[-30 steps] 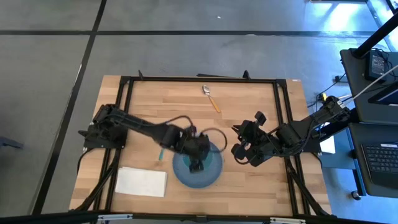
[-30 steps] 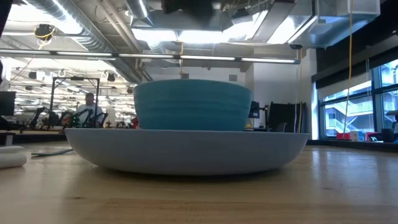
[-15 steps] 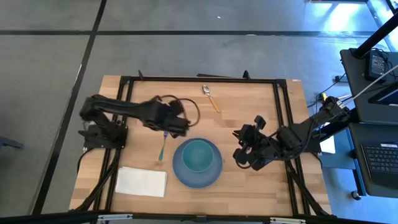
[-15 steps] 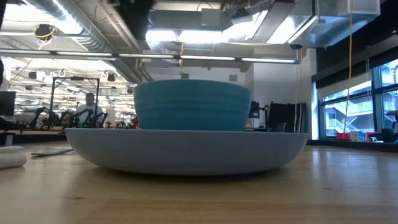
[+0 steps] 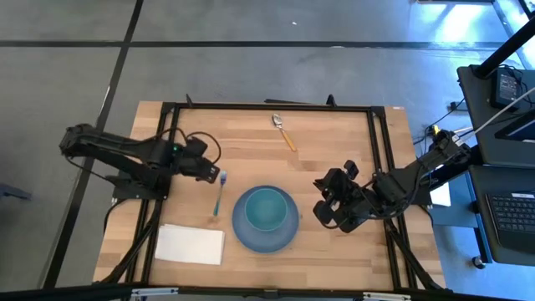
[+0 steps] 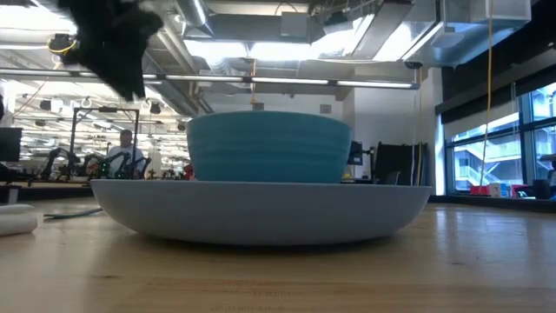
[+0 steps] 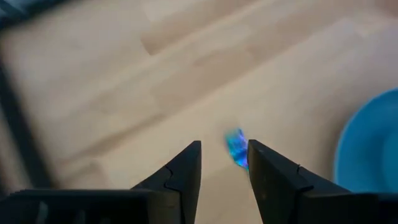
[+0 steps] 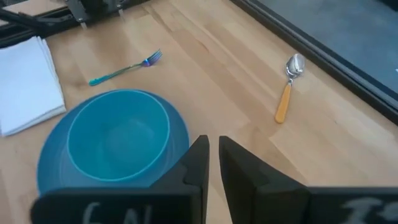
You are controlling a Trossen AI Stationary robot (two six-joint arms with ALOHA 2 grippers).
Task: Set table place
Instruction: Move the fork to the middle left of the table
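The teal bowl (image 5: 266, 209) sits inside the large blue plate (image 5: 242, 232) near the table's front middle; the low view shows the bowl (image 6: 265, 146) resting in the plate (image 6: 261, 213). The teal-handled fork (image 5: 219, 196) lies flat just left of the plate. My left gripper (image 5: 212, 172) hovers open above the fork's head (image 7: 236, 149), touching nothing. My right gripper (image 5: 321, 201) waits shut, right of the plate. The white napkin (image 5: 190, 244) lies at the front left. The orange-handled spoon (image 5: 285, 132) lies at the far middle.
The black metal frame (image 5: 267, 107) edges the wooden tabletop (image 5: 334, 150). Bare wood lies between the spoon and the plate and right of the plate. In the right wrist view the fork (image 8: 124, 67), spoon (image 8: 286, 93) and napkin (image 8: 28, 81) lie around the plate (image 8: 177, 134).
My left gripper has gone from over the bowl toward the table's left and far edge, and now stands over the fork's head. The bowl stays in the plate, unmoved.
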